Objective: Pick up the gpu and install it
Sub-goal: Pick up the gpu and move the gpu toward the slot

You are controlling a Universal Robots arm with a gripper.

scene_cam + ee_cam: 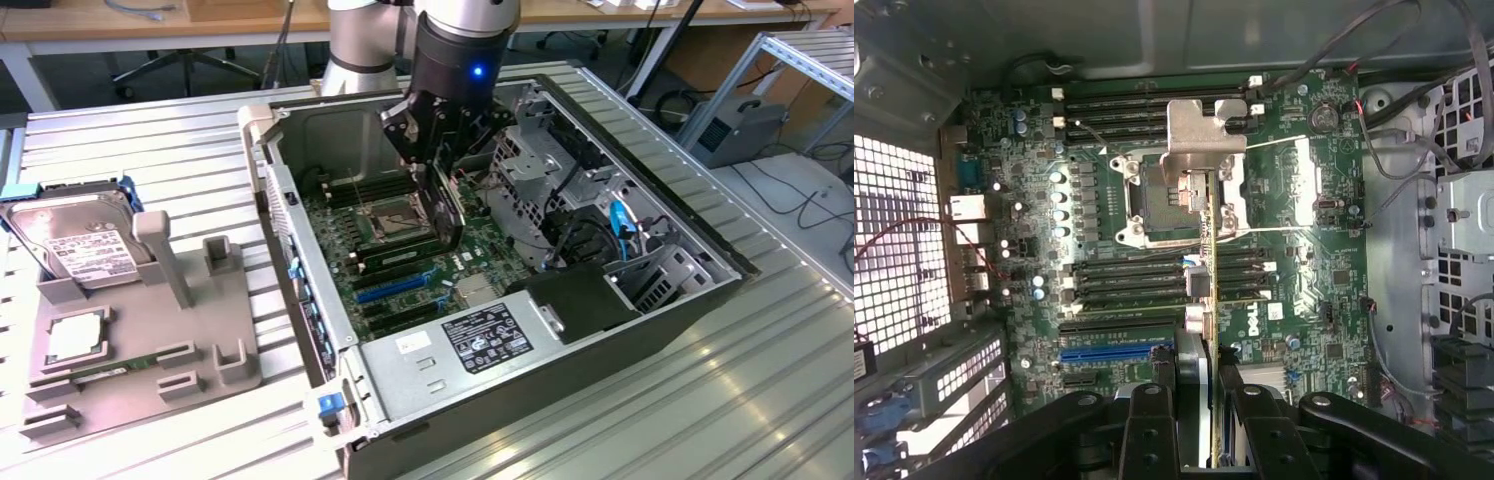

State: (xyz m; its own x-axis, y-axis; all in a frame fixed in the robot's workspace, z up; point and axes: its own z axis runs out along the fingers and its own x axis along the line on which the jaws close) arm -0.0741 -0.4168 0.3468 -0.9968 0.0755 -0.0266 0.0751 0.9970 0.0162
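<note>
The gpu (449,225) is a thin black card, held on edge above the motherboard (387,250) inside the open computer case (534,350). My gripper (438,150) is shut on its upper part. In the wrist view the gpu (1214,290) shows edge-on, with its silvery bracket (1206,140) at the far end over the CPU socket (1154,195). The gripper (1204,410) has one black finger (1152,425) on each side of the card. A blue expansion slot (1116,353) lies on the board beside the card, and the card hangs clear of it.
Drive cages and cables (587,210) fill the case on the exterior view's right. A grey holder (134,370) on the exterior view's left carries a hard drive (80,245), a processor (74,338) and a green memory stick (114,368). The case's rear wall (274,200) stands close to the board.
</note>
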